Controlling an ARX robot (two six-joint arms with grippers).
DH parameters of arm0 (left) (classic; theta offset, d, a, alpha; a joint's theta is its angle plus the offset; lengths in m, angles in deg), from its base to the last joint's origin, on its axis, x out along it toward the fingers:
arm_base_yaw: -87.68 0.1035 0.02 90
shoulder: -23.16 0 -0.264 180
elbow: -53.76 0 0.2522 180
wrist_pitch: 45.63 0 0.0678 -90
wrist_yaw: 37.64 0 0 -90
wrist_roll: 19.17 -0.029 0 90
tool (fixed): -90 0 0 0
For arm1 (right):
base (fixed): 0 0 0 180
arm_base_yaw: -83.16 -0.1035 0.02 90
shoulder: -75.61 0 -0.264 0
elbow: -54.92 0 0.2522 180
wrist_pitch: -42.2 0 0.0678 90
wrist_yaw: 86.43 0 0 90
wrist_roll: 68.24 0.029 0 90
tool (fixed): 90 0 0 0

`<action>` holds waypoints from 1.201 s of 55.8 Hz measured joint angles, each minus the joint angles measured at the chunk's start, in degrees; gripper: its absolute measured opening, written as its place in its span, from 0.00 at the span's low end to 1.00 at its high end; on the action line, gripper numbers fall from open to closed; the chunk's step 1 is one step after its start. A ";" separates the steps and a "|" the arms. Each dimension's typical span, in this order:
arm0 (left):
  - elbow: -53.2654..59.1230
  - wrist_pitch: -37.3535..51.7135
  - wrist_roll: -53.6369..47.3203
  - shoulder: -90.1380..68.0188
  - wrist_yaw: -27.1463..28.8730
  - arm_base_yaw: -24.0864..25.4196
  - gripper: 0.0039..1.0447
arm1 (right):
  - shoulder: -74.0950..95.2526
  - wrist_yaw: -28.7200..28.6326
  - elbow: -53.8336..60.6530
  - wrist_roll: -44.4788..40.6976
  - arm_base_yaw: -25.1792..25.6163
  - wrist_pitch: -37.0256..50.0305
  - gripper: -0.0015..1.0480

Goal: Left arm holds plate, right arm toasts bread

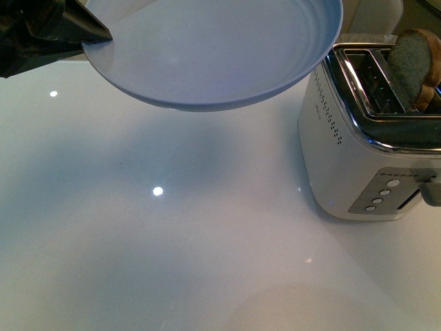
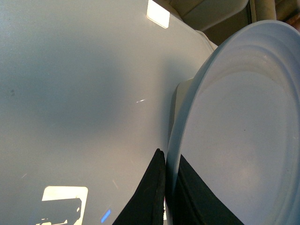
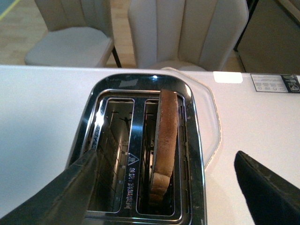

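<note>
The pale blue plate (image 1: 213,48) hangs in the air above the white table, tilted. My left gripper (image 1: 102,33) is shut on its rim at the upper left. In the left wrist view the dark fingers (image 2: 152,187) pinch the plate (image 2: 243,131) edge, with my left gripper (image 2: 166,159) closed on it. The bread (image 1: 413,65) stands upright in a slot of the white and chrome toaster (image 1: 344,152), its top sticking out. My right gripper (image 3: 166,157) is open just above the toaster (image 3: 89,136), its fingers (image 3: 267,187) spread on either side of the bread (image 3: 166,136).
The toaster stands at the right edge of the glossy white table (image 1: 172,241), with round buttons (image 1: 382,195) on its front. Its other slot (image 3: 115,150) holds nothing. Two grey chairs (image 3: 187,33) stand behind the table. A printed label (image 3: 274,83) lies on the tabletop.
</note>
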 joint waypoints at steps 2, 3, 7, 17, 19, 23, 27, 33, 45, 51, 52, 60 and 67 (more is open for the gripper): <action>0.11 0.07 -0.02 0.04 0.00 0.04 0.02 | -2.38 0.04 0.96 0.52 0.15 -0.61 0.91; 0.17 0.11 -0.02 0.07 -0.02 0.07 0.02 | -3.19 0.07 1.29 0.83 0.20 -0.83 0.91; 0.31 0.17 -0.02 0.13 0.00 0.11 0.02 | -9.18 0.17 3.74 2.05 0.52 -2.56 0.92; 0.59 0.22 -0.02 0.48 -0.07 0.17 0.02 | -13.40 0.33 4.83 3.02 0.72 -3.06 0.92; 0.61 0.24 -0.02 0.48 -0.07 0.17 0.02 | -13.33 0.33 4.87 3.04 0.74 -3.08 0.92; 0.63 0.24 -0.02 0.48 -0.04 0.17 0.02 | -13.31 0.33 4.96 3.06 0.74 -3.17 0.92; 0.63 0.24 -0.02 0.50 -0.04 0.22 0.02 | -13.27 0.02 5.18 2.91 0.98 -2.51 0.91; 0.63 0.26 -0.02 0.55 -0.07 0.20 0.02 | -13.51 -1.49 9.79 0.24 2.47 8.94 0.77; 0.63 0.24 -0.07 0.59 -0.02 0.09 0.02 | -18.82 -1.51 16.76 -1.36 2.97 12.39 0.45; 0.63 0.24 -0.07 0.59 0.07 0.09 0.02 | -21.66 -1.49 19.23 -1.77 2.97 12.00 0.28; 0.63 0.24 -0.07 0.59 0.11 0.09 0.02 | -21.97 -1.51 19.47 -1.79 2.97 11.89 0.26; 0.63 0.24 -0.09 0.70 0.15 0.09 0.02 | -26.03 -1.51 21.99 -1.95 2.99 10.47 0.04; 0.63 0.17 -0.11 0.81 0.20 0.09 0.02 | -30.36 -1.49 24.17 -2.14 2.99 8.11 0.02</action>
